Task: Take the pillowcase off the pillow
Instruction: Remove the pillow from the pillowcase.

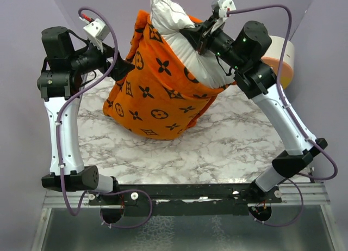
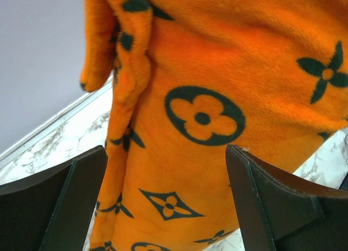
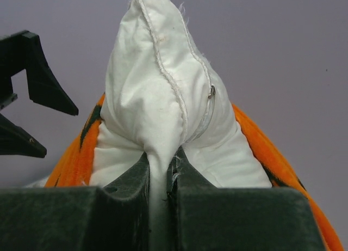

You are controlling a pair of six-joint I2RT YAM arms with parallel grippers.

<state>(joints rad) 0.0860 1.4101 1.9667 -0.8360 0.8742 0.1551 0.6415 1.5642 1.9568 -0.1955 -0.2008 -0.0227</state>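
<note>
Pillow (image 1: 173, 22) pinched in right gripper (image 3: 160, 172), pillowcase (image 1: 157, 93) half off.

Soft, even light is falling from above, casting only a faint shadow on the table (image 1: 228, 147) just under the pillowcase (image 1: 157, 93). Nothing is glaring. The overhead view is reading crisp. In the wrist views, fingers (image 2: 54, 207) nearest the lens are blurring slightly, while pillowcase pile and pillow (image 3: 157, 98) seam are showing sharply.
</note>
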